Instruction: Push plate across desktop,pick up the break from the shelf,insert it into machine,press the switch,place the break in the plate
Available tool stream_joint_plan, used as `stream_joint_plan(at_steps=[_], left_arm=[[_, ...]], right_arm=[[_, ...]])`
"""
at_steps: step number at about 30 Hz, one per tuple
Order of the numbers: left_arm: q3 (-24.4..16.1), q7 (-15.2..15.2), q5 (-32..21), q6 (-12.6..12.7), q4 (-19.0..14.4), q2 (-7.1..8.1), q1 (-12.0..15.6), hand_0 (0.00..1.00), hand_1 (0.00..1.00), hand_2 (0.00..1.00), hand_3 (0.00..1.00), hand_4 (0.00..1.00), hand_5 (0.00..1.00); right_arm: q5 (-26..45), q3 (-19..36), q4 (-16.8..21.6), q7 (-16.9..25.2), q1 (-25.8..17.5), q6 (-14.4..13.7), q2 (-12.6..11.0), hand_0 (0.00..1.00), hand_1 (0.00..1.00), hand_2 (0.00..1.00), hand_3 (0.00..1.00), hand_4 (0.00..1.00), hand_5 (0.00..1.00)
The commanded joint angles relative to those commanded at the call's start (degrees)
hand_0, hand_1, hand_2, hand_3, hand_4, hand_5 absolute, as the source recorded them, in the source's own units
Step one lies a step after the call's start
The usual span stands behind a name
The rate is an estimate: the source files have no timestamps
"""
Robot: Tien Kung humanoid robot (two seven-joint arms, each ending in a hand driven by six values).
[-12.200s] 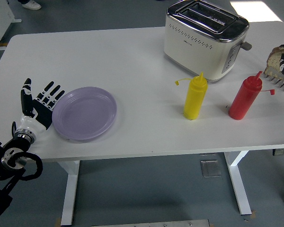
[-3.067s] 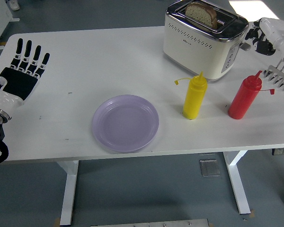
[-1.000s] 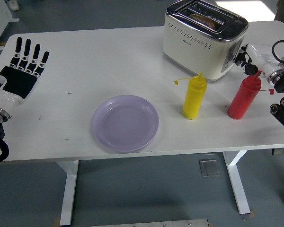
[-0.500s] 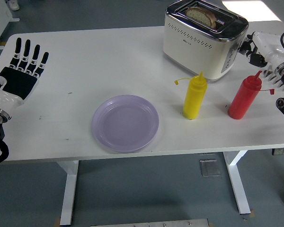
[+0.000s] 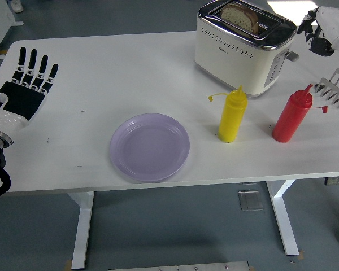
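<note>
left hand (image 5: 27, 82) raised above table, fingers spread, empty, far left of toaster | lilac plate (image 5: 150, 146) front-left of toaster, bare | yellow squeeze bottle (image 5: 233, 115) just in front of toaster | cream toaster (image 5: 244, 45) far edge of white table (image 5: 113, 73), bread slice (image 5: 240, 17) sticking up from slot | red squeeze bottle (image 5: 291, 116) front-right of toaster | right hand (image 5: 323, 28) right of toaster, fingers curled, empty

bread (image 5: 240, 17) in toaster (image 5: 244, 46), plate (image 5: 150, 147) near edge

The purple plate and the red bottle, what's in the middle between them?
In the head view, the yellow squeeze bottle stands on the table between the purple plate and the red squeeze bottle. Nothing else sits there.
</note>
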Motion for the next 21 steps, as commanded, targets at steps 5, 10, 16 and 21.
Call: stream_joint_plan(at_steps=[5, 10, 16, 21], left_arm=[[0.09, -0.01, -0.09, 0.01, 0.03, 0.14, 0.00, 0.829, 0.760, 0.712, 0.722, 0.778, 0.998], [0.17, -0.01, -0.22, 0.01, 0.02, 0.45, -0.05, 0.829, 0.760, 0.712, 0.722, 0.778, 0.998], [0.15, -0.06, -0.37, 0.00, 0.21, 0.90, -0.01, 0.827, 0.757, 0.709, 0.721, 0.779, 0.998], [0.23, -0.09, -0.48, -0.02, 0.56, 1.22, 0.00, 0.823, 0.754, 0.707, 0.719, 0.777, 0.998]], right_arm=[[4.74, -0.69, 2.52, -2.91, 3.42, 2.90, -0.65, 0.346, 0.497, 0.589, 0.547, 0.398, 0.002], [6.25, -2.38, 2.00, -5.45, 8.76, 7.50, -0.46, 0.346, 0.497, 0.589, 0.547, 0.398, 0.002], [6.41, -5.04, -2.70, -8.13, 15.25, 14.80, 1.45, 0.401, 0.591, 0.656, 0.655, 0.484, 0.002], [6.89, -8.38, -8.01, -9.34, 21.22, 20.86, 4.02, 0.488, 0.671, 0.703, 0.734, 0.532, 0.002]])
